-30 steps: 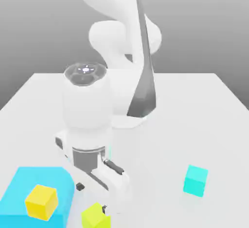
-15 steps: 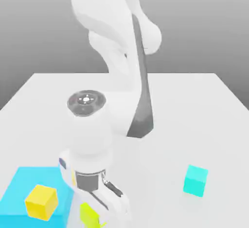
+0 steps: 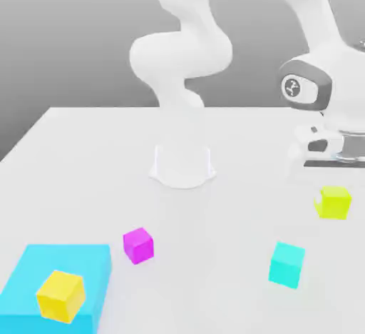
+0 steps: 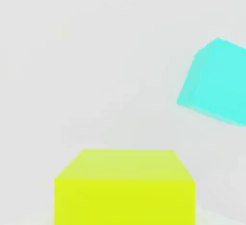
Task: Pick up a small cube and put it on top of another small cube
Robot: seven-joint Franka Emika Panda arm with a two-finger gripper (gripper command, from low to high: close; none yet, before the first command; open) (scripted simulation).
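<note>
End effector (image 3: 333,183) clamped on lime cube (image 3: 333,202), carried aloft at 3 o'clock above the tabletop (image 3: 85,161); pick done, stacking on turquoise cube at 5 o'clock remains.

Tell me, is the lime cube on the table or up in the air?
Up in the air. In the exterior view the lime cube hangs under the gripper, above the table, near the turquoise cube.

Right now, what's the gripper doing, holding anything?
Gripper: shut on the lime cube, lifted off the table near the exterior view's right.
</note>
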